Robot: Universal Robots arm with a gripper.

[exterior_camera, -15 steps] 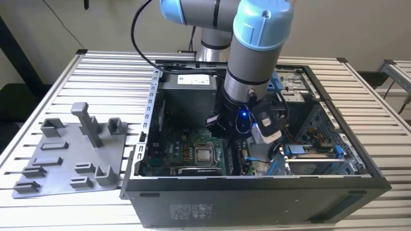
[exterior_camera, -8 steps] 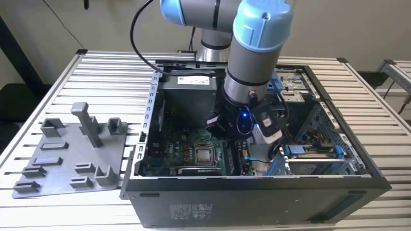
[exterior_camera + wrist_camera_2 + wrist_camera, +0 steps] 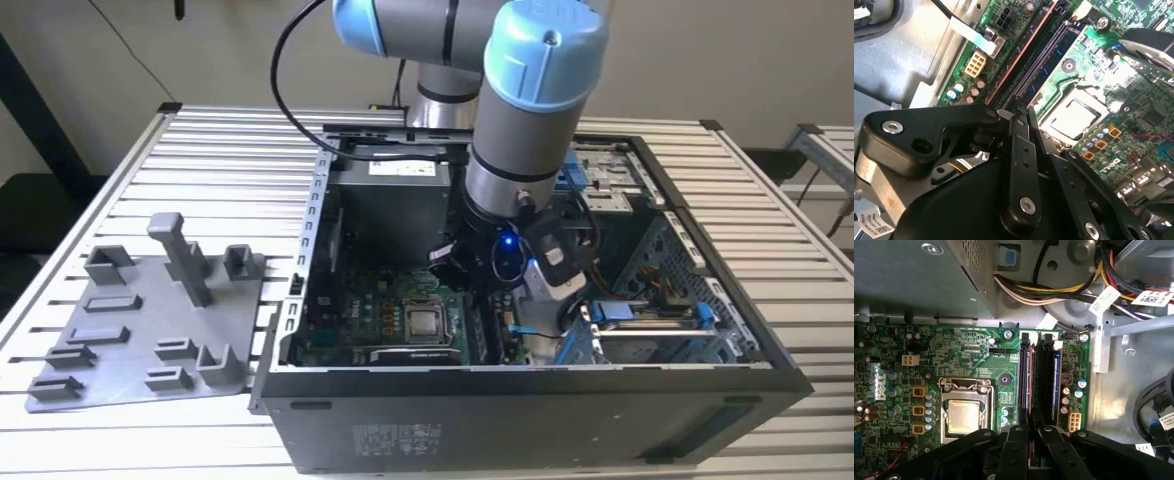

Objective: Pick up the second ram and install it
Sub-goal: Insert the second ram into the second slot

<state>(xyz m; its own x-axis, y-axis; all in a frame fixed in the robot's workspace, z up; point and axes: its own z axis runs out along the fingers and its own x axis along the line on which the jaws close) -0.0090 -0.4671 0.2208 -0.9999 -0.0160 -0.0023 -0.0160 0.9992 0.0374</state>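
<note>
**A:** What did the exterior view give of the surroundings?

**B:** A ribbed, slatted metal table carried an open black computer case, with a grey plastic fixture plate of posts and slots lying on the exterior view's left of it. The arm, grey tube with blue caps, reached down into the case over the green motherboard.

**A:** And the second wrist view?

**B:** The gripper, matte black with bolted links, had its fingers drawn narrowly together around the near end of the second ram, a long thin stick running away from the tips along the slots, beside the square metal processor.

**A:** The first wrist view?

**B:** The same. The gripper pinched the second ram edge-on, standing upright in the slot bank, with a blue-edged module just beside it and bundled cables beyond.
</note>
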